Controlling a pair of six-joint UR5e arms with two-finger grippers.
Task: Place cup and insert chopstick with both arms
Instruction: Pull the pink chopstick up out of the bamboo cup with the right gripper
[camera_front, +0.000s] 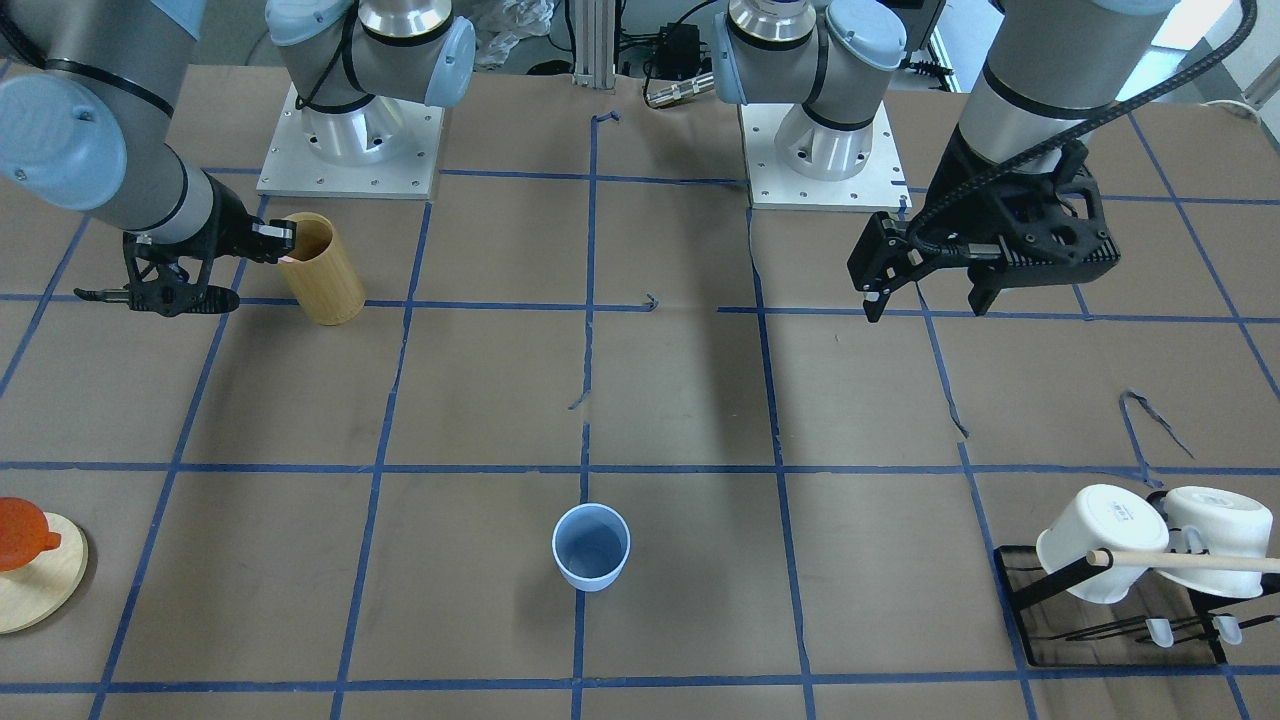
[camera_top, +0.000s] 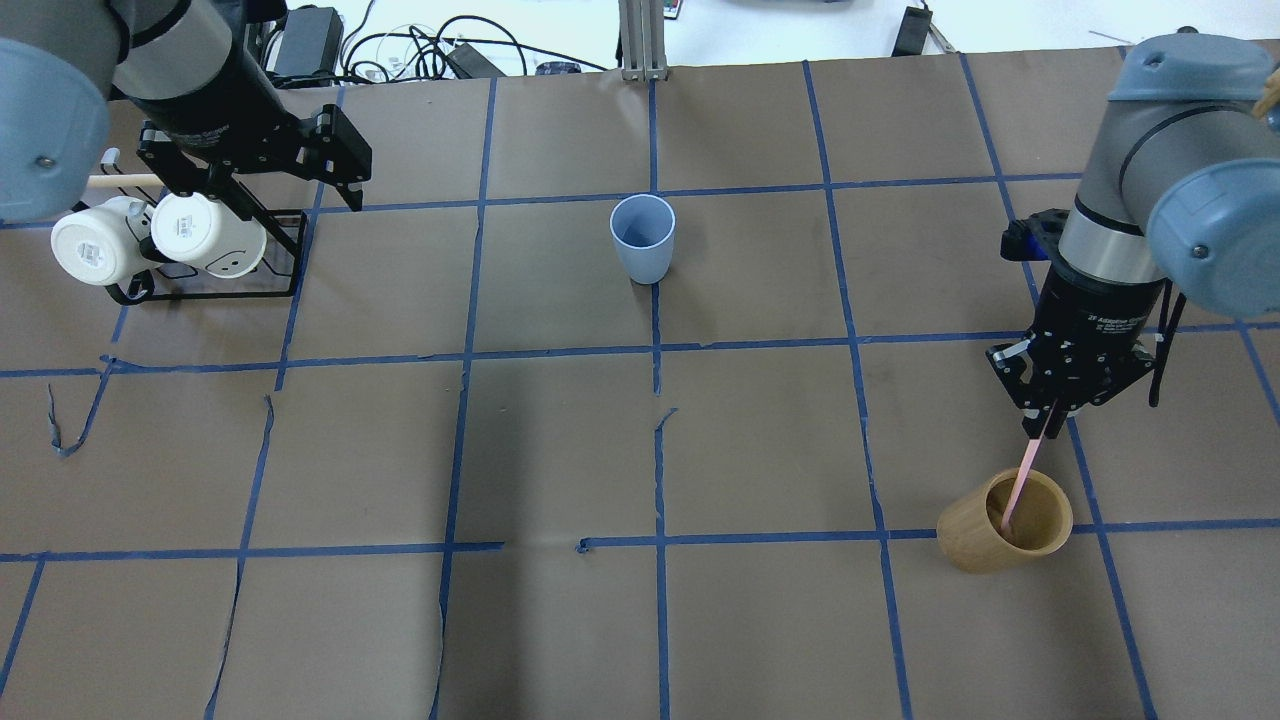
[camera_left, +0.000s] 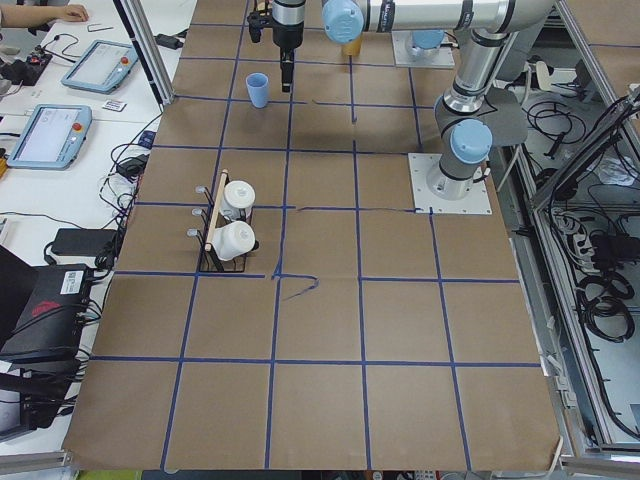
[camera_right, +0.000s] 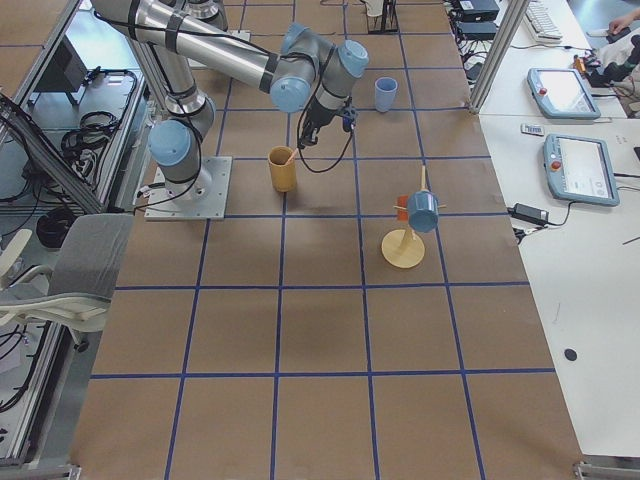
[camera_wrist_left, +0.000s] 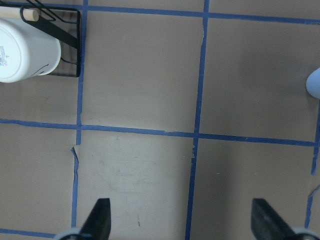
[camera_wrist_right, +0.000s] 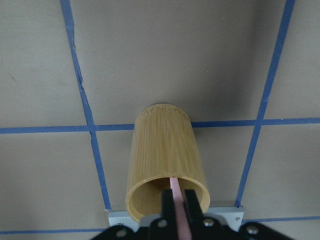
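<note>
Right tool (camera_wrist_right: 178, 198) pinches thin pink chopstick (camera_wrist_right: 176, 189) inside grainy bamboo cylinder (camera_wrist_right: 162, 150), the pinch clearest in wrist view. Left tool (camera_wrist_left: 182, 218) spread. Smooth round blue cup (camera_front: 591, 547) upright, mid worktop (camera_front: 680, 380).

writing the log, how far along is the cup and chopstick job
Done: the cup stands upright mid-table, left gripper open and clear of it. In hand: right gripper shut on the chopstick, its tip inside the bamboo holder. Left: carrying it over and inserting it.
</note>
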